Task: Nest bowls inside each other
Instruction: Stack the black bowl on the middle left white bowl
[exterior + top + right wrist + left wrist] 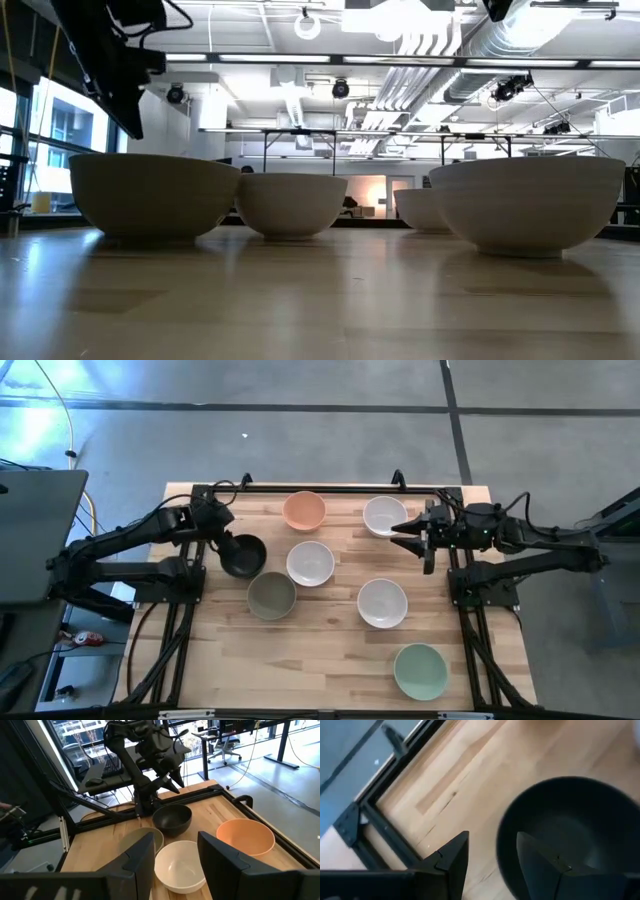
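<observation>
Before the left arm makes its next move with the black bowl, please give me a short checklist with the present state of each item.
1. Left gripper at the round black bowl, fingers open astride its rim: ok.
2. Black bowl gripped: not ok, jaws not closed.
3. Round olive-grey bowl empty, able to receive: ok.
4. Right gripper, open, hovers beside the far white bowl, apart from the left arm: ok.
5. Any bowls nested: not ok, all seven separate.
</observation>
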Robot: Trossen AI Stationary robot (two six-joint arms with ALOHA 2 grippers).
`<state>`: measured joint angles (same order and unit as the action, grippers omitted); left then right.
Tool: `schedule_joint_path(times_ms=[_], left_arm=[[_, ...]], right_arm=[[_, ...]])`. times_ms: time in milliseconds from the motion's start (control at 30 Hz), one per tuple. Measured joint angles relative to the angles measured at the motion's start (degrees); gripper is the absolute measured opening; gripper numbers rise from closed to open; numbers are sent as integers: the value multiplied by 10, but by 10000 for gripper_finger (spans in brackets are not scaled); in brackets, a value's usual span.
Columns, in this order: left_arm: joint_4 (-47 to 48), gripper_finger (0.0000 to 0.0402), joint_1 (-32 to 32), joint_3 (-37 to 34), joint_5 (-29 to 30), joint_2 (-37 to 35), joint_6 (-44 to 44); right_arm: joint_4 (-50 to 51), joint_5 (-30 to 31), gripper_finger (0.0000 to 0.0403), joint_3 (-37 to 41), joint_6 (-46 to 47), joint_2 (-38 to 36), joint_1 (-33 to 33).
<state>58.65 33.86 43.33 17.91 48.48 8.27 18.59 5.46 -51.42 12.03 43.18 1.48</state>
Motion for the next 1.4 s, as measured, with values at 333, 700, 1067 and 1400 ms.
schedule_joint_path(times_ms=[333, 700, 1067, 1400], left_arm=[[0, 155, 127, 0, -149, 87, 5], [-21, 155, 154, 0, -157, 173, -14], [-49, 154, 160, 0, -175, 245, -25], [-60, 19, 160, 0, -207, 287, -26]], right_arm=[[0, 0, 142, 0, 1, 1, 0], [0, -1, 142, 0, 10, 1, 0], [0, -1, 142, 0, 14, 1, 0], [5, -1, 142, 0, 14, 1, 0]])
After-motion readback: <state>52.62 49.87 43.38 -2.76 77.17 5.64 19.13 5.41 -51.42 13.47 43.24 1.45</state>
